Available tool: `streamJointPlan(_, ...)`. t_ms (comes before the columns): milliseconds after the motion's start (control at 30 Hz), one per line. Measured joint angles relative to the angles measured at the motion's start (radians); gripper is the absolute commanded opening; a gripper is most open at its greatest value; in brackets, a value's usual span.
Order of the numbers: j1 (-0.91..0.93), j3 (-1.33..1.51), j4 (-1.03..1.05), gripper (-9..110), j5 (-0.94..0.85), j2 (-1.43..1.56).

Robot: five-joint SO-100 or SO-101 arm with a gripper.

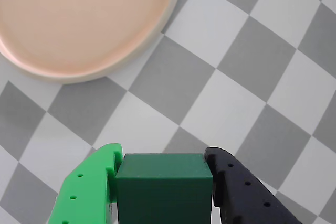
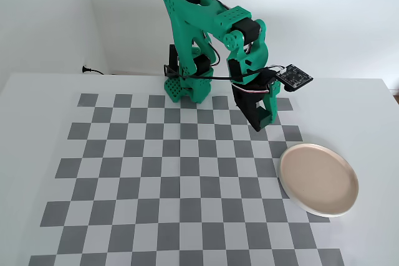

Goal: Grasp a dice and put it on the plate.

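The end effector (image 1: pixel 164 174) is gripping the dice (image 1: pixel 164 192) squarely between its bright green finger on the left and its black finger on the right in the wrist view, both fingers pressing against the cube's sides. The grasp looks done, and the cube is hanging above the checkered tabletop (image 1: pixel 247 77) rather than sitting on it (in the fixed view the cube itself is too small and hidden to pick out).

What is left is the carry and the release. The plate (image 1: pixel 79 19) is lying empty at the far left of the wrist view, its white rim well apart from the dice. In the fixed view the plate (image 2: pixel 318 179) is sitting to the near right of the end effector (image 2: pixel 259 123), close to the tabletop's right edge, and nothing is standing between them.
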Motion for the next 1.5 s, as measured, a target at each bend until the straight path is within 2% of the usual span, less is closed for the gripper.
streamJointPlan(500, -0.123, -0.640, 0.109, -4, 0.081, -0.658)
streamJointPlan(1067, -0.087, -1.483, 0.241, -4, 0.110, -1.359)
streamJointPlan(1167, -0.091, -1.560, 0.262, -4, 0.120, -1.427)
streamJointPlan(1300, -0.089, -1.582, 0.268, 8, 0.141, -1.439)
streamJointPlan(1500, -0.089, -1.582, 0.268, 13, 0.144, -1.439)
